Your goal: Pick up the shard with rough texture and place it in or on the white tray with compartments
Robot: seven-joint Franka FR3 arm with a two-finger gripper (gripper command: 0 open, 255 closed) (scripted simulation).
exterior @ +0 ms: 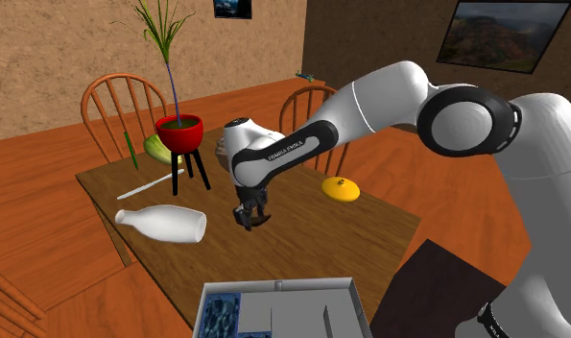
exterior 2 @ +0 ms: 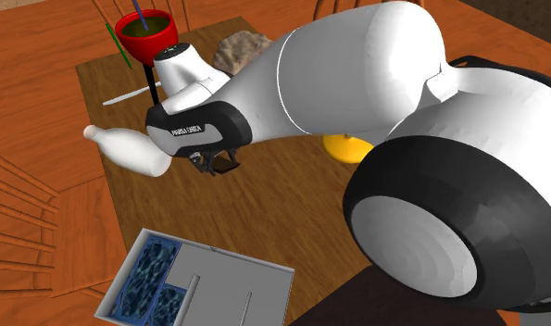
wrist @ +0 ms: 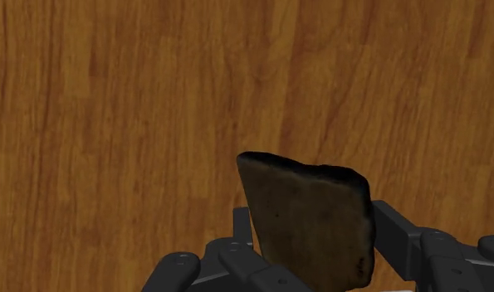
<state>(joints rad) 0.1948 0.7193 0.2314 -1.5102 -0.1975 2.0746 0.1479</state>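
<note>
In the shoulder view, from the left, you see a white bottle lying on its side on the table, with a thin white stick beyond it. Next comes a red pot with a plant, raised on a black stand. A little right of the bottle's base hangs your gripper, pointing down over bare wood near the table's middle. The wrist view shows its jaws closed on the shard, a dark brown, rough-faced piece with a blackened upper edge; the fingers press on both its sides. Further right, an orange fruit sits on the table, apart from the gripper. The tray lies at the table's near edge, below the gripper in this view and apart from it. Its left compartment holds something blue and mottled. In the second exterior view, a rough grey-brown lump lies by the pot.
</note>
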